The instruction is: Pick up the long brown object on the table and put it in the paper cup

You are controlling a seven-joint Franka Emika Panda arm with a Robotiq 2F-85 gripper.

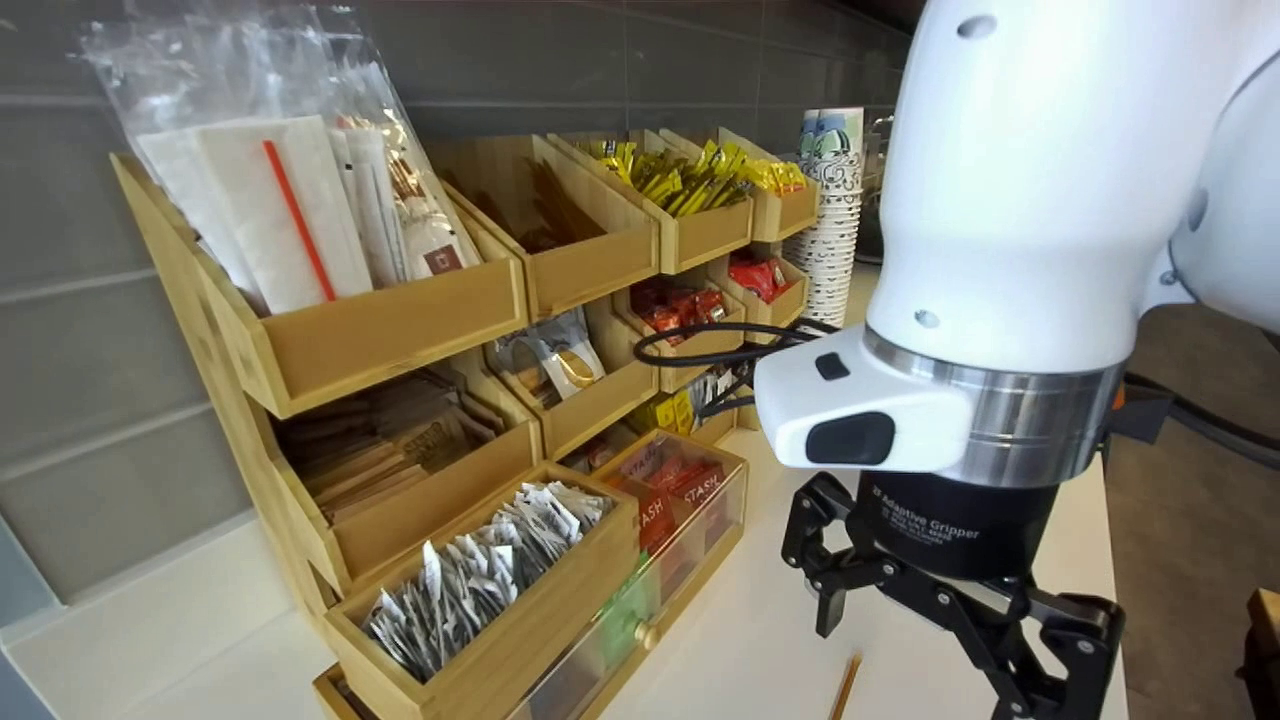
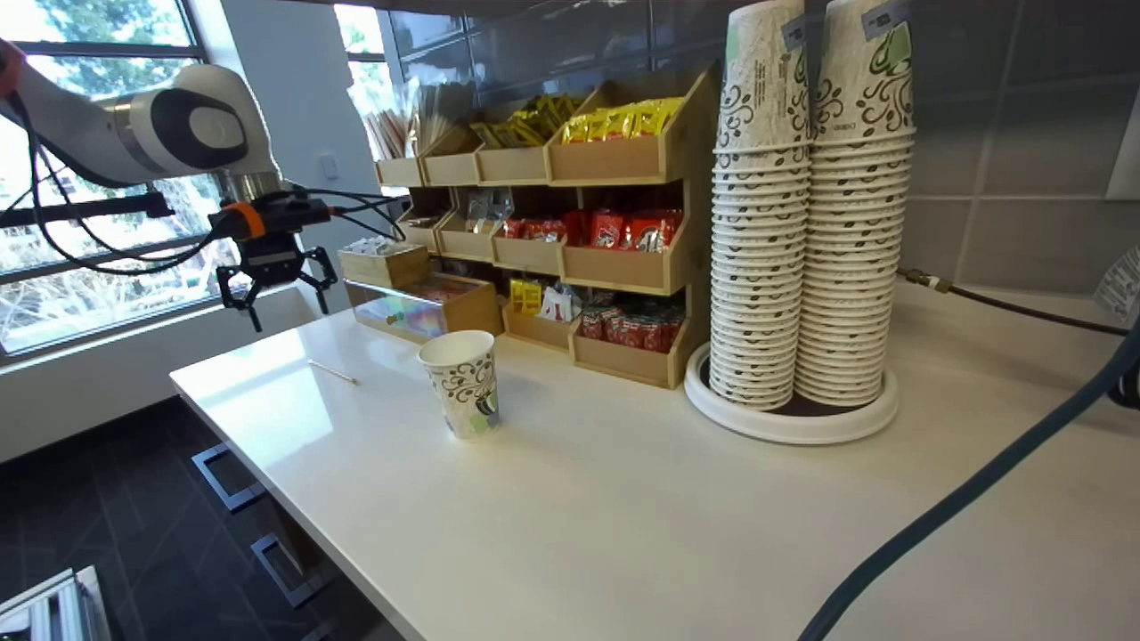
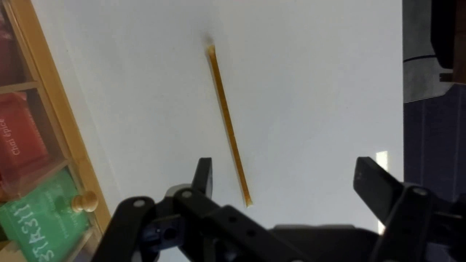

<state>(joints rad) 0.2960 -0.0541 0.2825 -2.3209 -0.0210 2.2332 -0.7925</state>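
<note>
Hand (image 3: 285, 173) is wide and empty, so I'd centre it over the wooden coffee stirrer (image 3: 229, 125), drop almost to the surface (image 3: 309, 91), then pinch mid-length

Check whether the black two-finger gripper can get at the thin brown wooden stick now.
Probably yes: the gripper hangs open above the smooth white countertop, and the wrist view shows nothing covering the stick.
</note>
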